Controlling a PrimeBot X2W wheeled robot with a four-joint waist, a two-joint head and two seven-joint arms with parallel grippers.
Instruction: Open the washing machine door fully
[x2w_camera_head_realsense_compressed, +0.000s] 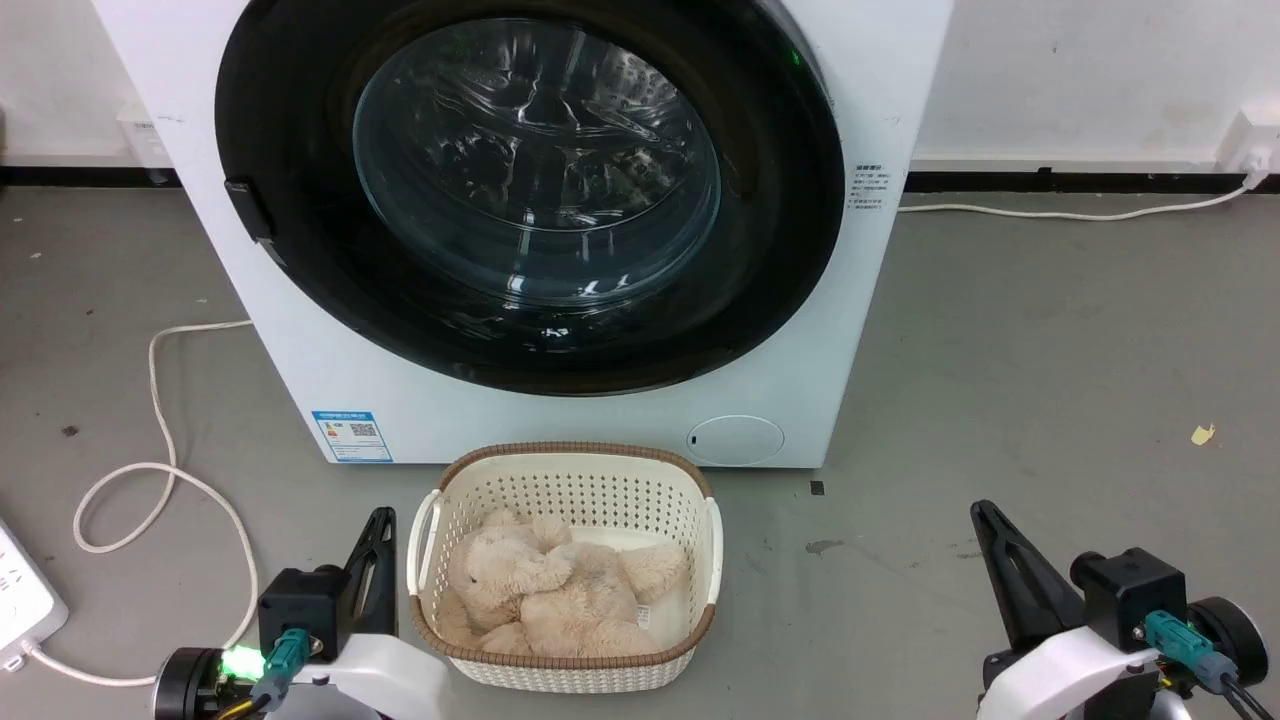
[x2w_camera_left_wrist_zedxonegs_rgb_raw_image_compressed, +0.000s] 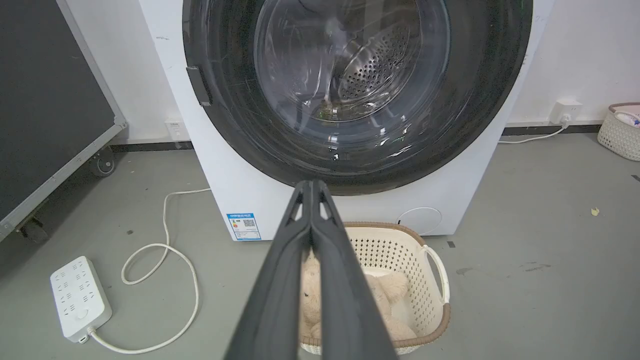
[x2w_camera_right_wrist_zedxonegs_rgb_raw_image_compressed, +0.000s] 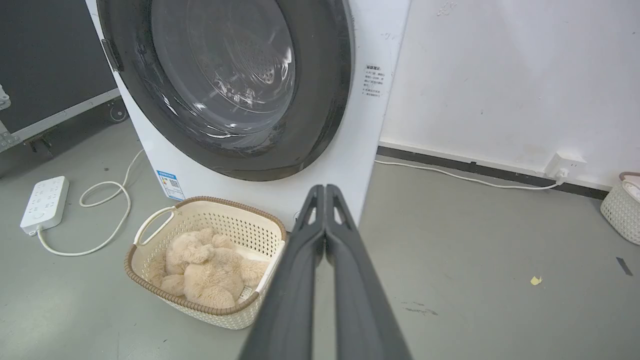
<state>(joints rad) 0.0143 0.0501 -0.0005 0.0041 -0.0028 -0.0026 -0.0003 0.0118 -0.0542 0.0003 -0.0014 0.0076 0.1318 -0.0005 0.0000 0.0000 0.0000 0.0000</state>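
The 2 grippers, left gripper (x2w_camera_head_realsense_compressed: 380, 526) and right gripper (x2w_camera_head_realsense_compressed: 990, 526), are fully closed and empty. The door (x2w_camera_head_realsense_compressed: 530, 190) sits shut, ahead of and above both. Advance the left gripper to the handle (x2w_camera_head_realsense_compressed: 247, 208) above it, hook behind it, pull outward; clear the basket (x2w_camera_head_realsense_compressed: 575, 450).

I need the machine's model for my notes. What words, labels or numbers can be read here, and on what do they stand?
No text can be read.
Blue sticker, low on the washing machine: print too small to read.
Grey print beside the door: too blurred to read.
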